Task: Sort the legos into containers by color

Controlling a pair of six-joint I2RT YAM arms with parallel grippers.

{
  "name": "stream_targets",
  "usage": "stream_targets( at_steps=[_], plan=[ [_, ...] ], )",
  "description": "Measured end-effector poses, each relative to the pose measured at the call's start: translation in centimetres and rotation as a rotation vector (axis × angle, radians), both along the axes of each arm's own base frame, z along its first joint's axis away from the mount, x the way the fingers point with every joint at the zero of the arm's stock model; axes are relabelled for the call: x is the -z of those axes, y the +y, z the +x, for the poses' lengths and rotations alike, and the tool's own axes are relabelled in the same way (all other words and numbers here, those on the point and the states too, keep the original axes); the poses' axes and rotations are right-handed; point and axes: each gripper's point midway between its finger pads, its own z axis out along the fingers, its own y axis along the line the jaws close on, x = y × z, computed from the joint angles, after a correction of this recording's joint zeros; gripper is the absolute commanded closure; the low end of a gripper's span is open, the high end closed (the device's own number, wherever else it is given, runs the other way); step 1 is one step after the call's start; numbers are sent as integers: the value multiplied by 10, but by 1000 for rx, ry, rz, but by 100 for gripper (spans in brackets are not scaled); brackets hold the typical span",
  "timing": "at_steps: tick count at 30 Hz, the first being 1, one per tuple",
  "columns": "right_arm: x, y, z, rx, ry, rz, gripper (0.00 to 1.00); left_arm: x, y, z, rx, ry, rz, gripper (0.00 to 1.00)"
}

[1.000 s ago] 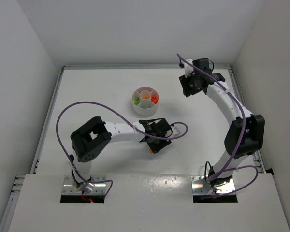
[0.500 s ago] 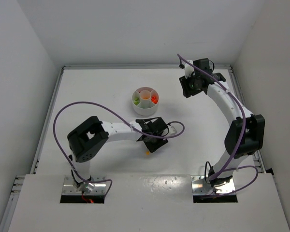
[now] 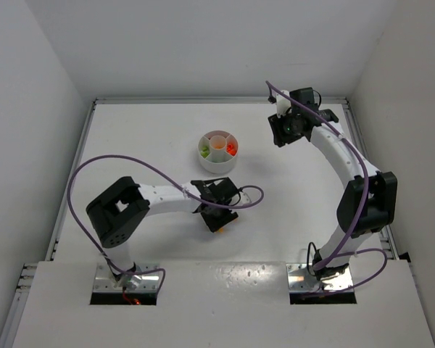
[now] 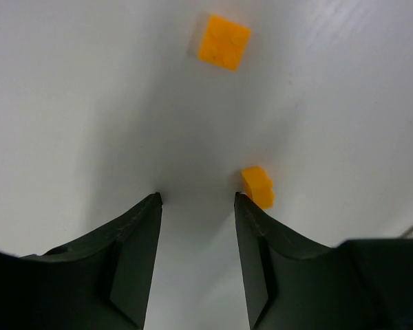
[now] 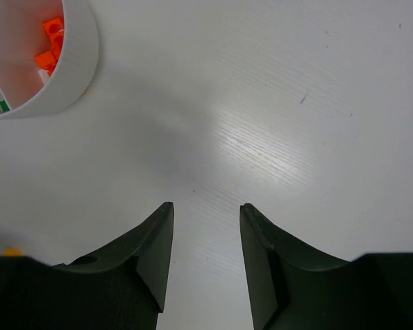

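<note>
The dish (image 3: 217,165) holds green, orange and red legos (image 3: 231,148) in separate parts. Left on the table (image 4: 69,103) are two orange ones: a near brick (image 4: 259,186) just outside the left tool (image 4: 196,199), and a far brick (image 4: 223,42) ahead of it. Both tools are apart and empty; the dish lies ahead-left of the right tool (image 5: 206,206).

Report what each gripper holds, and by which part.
Nothing is held. The left gripper gapes empty, an orange lego lying just outside its fingers; the right gripper is empty too.
</note>
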Motion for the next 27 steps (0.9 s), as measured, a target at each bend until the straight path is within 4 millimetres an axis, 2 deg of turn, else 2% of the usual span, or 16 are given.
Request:
stream_targets(
  at_steps=[4, 10, 17, 27],
  plan=[
    [0, 0, 0, -1, 1, 1, 56, 0, 3, -16, 34, 19, 8, 47],
    [0, 0, 0, -1, 1, 1, 56, 0, -5, -33, 88, 44, -1, 47],
    [1, 0, -1, -1, 3, 2, 56, 0, -6, -35, 93, 47, 5, 47],
    [2, 0, -1, -1, 5, 0, 56, 0, -19, -32, 102, 55, 3, 47]
  ],
)
